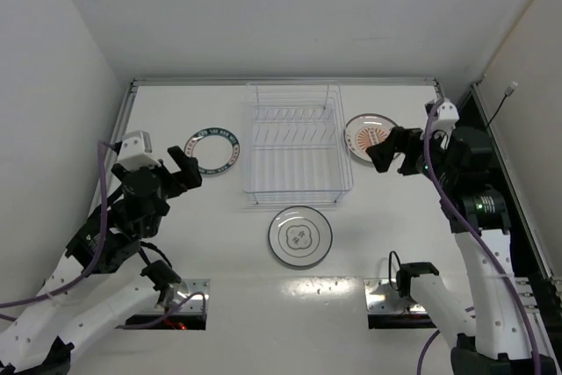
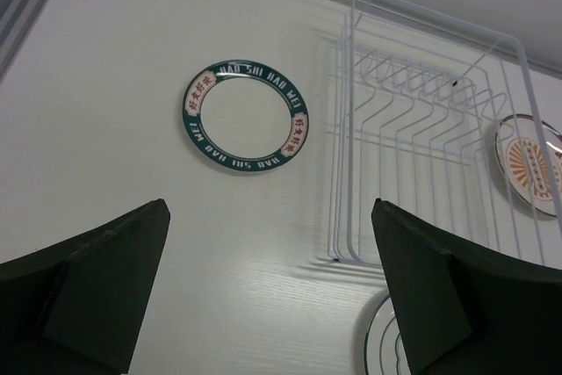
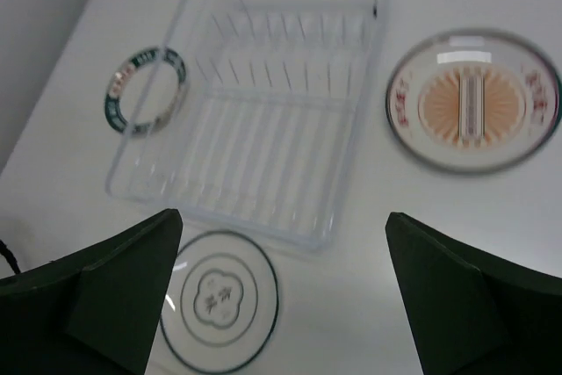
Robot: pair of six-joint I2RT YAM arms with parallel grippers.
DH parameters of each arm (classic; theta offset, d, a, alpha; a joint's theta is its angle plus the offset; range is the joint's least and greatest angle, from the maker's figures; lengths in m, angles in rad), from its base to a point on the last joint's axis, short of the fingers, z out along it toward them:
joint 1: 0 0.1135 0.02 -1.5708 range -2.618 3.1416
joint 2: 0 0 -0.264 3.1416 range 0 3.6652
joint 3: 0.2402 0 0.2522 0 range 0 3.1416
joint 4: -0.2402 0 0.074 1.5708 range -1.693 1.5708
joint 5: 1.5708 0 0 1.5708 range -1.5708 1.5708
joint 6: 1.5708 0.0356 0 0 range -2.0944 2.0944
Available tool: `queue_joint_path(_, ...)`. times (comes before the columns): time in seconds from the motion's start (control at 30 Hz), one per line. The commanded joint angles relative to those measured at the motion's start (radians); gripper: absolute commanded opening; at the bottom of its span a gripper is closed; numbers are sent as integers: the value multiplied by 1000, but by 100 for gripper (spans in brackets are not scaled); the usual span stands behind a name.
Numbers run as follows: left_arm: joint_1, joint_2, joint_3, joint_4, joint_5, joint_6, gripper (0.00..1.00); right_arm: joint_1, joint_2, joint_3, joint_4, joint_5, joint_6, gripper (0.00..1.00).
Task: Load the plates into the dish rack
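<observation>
Green-rimmed plate (image 1: 213,150), orange plate (image 1: 370,136) and grey-ringed plate (image 1: 300,236) are lying at nine, three and six o'clock of the wire dish rack (image 1: 294,164); left gripper (image 1: 185,167) and right gripper (image 1: 381,152) jaws released.

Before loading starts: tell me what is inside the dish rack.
Only the dish rack itself shows, with its own upright prongs; no plate inside. The dark-rimmed plate, orange plate and grey plate lie outside it. Its wire hides nothing.

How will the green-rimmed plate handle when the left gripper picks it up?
Likely rigid and probably breakable: the green-rimmed plate looks like glazed ceramic. It lies flat on the table, so its low rim gives the left gripper little to pinch, and it may slide first. Its smooth face suggests a slippery grip.
</observation>
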Motion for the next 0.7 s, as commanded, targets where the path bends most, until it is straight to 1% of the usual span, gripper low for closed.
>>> queue_joint_path(0.0, -3, 75, 38, -27, -27, -7, 100, -7, -17, -20, -202, 95, 95, 100)
queue_joint_path(0.03, -3, 100, 64, -67, -51, -98, 100, -7, -17, -33, -230, 179, 115, 100)
queue_joint_path(0.07, -3, 152, 76, -102, -67, -131, 100, -7, 29, -33, -257, 191, 115, 100)
queue_joint_path(0.1, -3, 172, 76, -139, -67, -148, 100, -7, 57, -33, -258, 182, 84, 100)
queue_joint_path(0.13, -3, 189, 76, -140, -52, -148, 100, -7, 83, -60, -245, 136, 73, 100)
queue_joint_path(0.17, -3, 204, 76, -140, -6, -136, 100, -7, 109, -79, -200, 136, 88, 100)
queue_joint_path(0.2, 7, 215, 60, -97, 22, -109, 100, -7, 187, -88, -199, 234, 139, 100)
queue_joint_path(0.23, 7, 229, 37, -97, 43, -106, 100, -7, 236, -68, -199, 261, 140, 100)
queue_joint_path(0.27, 7, 229, 37, -97, 54, -134, 100, -17, 286, -54, -199, 280, 140, 100)
queue_joint_path(0.3, 7, 238, 37, -124, 71, -165, 100, -28, 399, -7, -199, 300, 149, 95)
queue_joint_path(0.33, 7, 238, 37, -124, 86, -197, 100, -28, 457, 21, -199, 330, 149, 93)
queue_joint_path(0.37, 7, 238, 37, -162, 99, -222, 100, -52, 513, 77, -208, 331, 160, 90)
queue_joint_path(0.43, 16, 225, 59, -181, 129, -303, 100, -74, 645, 149, -209, 331, 195, 90)
queue_joint_path(0.47, 16, 225, 60, -181, 142, -303, 100, -103, 676, 165, -193, 300, 209, 90)
queue_joint_path(0.53, 16, 214, 60, -199, 152, -354, 100, -134, 745, 188, -150, 263, 252, 90)
queue_joint_path(0.63, 16, 205, 72, -210, 140, -354, 100, -194, 845, 266, -133, 223, 312, 90)
queue_joint_path(0.67, 16, 215, 72, -219, 104, -365, 100, -207, 915, 277, -133, 184, 322, 90)
